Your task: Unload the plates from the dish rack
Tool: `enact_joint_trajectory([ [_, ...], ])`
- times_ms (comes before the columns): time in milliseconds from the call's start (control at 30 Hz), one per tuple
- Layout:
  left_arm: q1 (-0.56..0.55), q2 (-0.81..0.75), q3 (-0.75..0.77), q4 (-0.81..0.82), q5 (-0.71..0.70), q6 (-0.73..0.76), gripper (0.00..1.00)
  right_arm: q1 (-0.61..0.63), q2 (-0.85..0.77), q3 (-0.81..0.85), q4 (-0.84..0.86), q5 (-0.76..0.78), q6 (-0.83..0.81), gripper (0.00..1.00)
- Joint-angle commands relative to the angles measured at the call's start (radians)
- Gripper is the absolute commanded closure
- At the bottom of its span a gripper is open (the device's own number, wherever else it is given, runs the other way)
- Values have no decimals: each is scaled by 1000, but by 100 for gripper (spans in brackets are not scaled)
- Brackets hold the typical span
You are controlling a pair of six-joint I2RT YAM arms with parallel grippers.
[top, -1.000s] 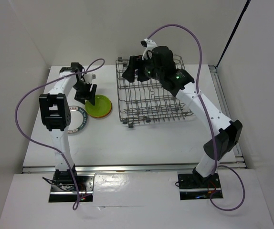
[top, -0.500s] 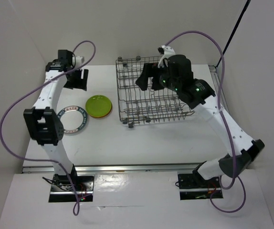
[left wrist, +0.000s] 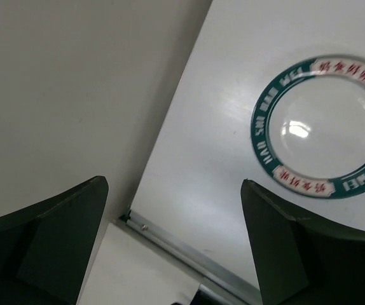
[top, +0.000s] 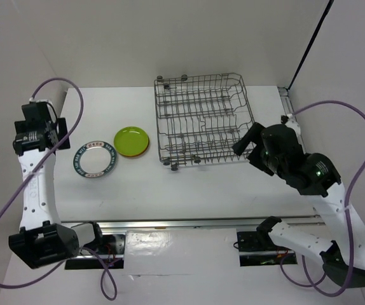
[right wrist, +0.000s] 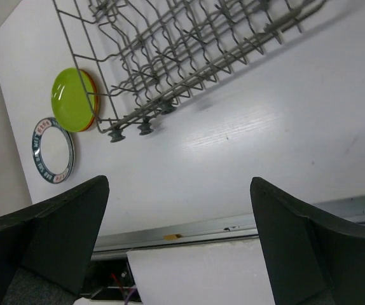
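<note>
The grey wire dish rack (top: 201,117) stands at the table's back middle with no plates in it; it also shows in the right wrist view (right wrist: 189,51). Left of it the lime green plate (top: 131,140) lies on the orange plate (right wrist: 94,95). The white plate with the dark lettered ring (top: 95,159) lies further left, and shows in the left wrist view (left wrist: 322,127). The amber-brown and plain white plates are not visible. My left gripper (left wrist: 173,184) is open and empty at the far left edge. My right gripper (right wrist: 179,184) is open and empty, off the rack's front right corner.
White walls enclose the table on the left (top: 17,70), back and right. A metal rail (top: 189,222) runs along the table's front edge. Purple cables (top: 354,117) loop from both arms.
Both arms have pulled back from the rack and the plates: the left arm swung out to the far left edge, the right arm came down to the front right. The plates have not moved.
</note>
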Motion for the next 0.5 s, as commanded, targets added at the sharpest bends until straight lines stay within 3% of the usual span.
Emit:
enact_joint_trajectory([
  [0,60,-76,-68,-75,-7,63,0,-12,-45,-3,-186,52,168,0],
  [100,80,-158,-126,-144,52,163,0,-12,-143,-41,-186,-31,223,0],
  [267,109,-277,-214,-156,26,259,0,-12,-197,-49,-183,-79,157,0],
  [467,118,-382,-213,-190,110,248,0,-12,-215,-3,-192,-128,97,0],
])
